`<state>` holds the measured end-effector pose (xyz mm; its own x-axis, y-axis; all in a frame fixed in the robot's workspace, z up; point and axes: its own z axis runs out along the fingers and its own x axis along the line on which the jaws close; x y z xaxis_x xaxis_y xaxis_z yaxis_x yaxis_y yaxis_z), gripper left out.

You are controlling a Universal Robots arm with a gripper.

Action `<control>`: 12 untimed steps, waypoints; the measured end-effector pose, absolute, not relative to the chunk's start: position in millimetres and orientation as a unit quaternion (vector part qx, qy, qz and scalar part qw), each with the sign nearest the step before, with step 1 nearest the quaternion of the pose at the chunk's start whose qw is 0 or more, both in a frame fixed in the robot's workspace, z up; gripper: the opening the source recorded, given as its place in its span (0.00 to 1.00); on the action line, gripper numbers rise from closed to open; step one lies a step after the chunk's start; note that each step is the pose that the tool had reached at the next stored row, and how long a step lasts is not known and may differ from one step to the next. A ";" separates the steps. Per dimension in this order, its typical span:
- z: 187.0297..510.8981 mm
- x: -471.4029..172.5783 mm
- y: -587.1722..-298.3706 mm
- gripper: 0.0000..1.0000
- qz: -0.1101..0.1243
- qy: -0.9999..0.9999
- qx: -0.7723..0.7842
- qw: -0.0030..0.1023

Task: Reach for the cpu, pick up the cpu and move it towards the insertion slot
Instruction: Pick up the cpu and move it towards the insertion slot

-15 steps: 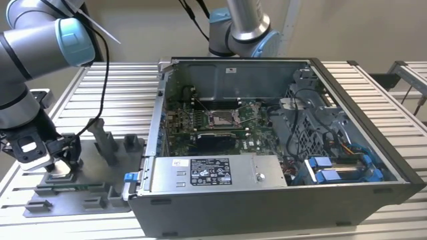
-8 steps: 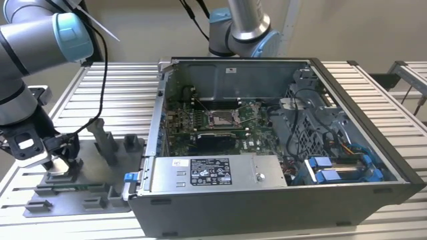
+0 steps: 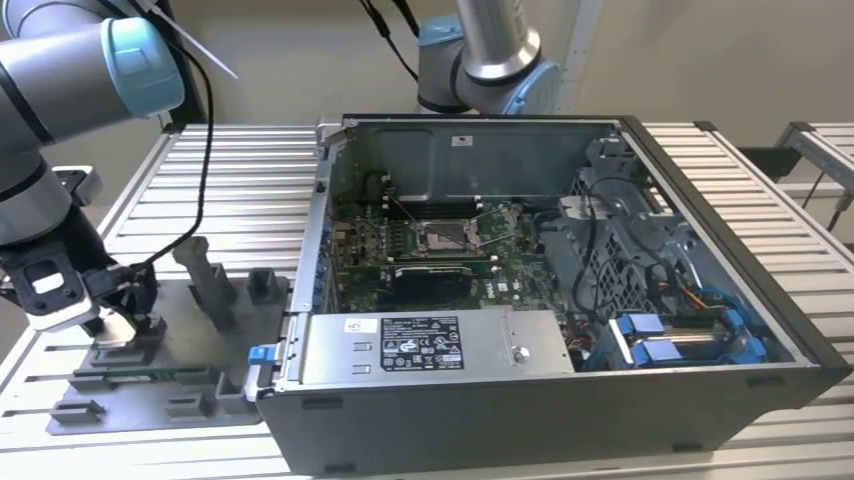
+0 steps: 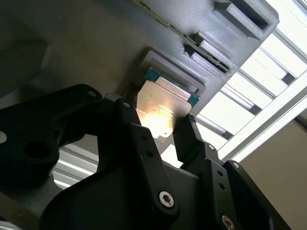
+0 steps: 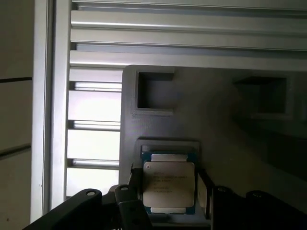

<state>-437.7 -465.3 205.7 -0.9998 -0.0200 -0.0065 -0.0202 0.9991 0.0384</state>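
Quick status, exterior view first: the gripper was down at the lower left of the frame, right over the grey fixture plate that sat on the slatted metal surface. The arm came in from the upper left corner.

The cpu was lying flat in its shallow nest on that plate, silver face up w/ a thin green rim around it. In both wrist views the jaws were closing on the chip, one finger on each side, w/ the chip between them. Couldn't tell whether the pads were actually touching its edges, tbh. In the second wrist view the cpu caught a bright glare on its face, w/ the gripper around it. Near the nest, the plate also had a square pocket.

The insertion slot was well apart from all this, at about mid-frame in the exterior view, inside the open pc case: shiny metal frame, dark centre, green board around it. A long grey box w/ a label sat lower in the frame than the slot. So the chip was on the plate at the exterior view's left, outside the case.
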 end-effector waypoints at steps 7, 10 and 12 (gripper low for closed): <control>209.1 -437.7 -465.4 0.00 0.019 1.000 -0.010 0.003; 211.6 -437.7 -465.3 0.00 0.019 1.000 -0.010 0.003; 212.7 -437.7 -465.3 0.00 0.019 1.000 -0.010 0.003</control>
<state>-437.7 -465.3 212.7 -0.9998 -0.0200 -0.0066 -0.0202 0.9991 0.0384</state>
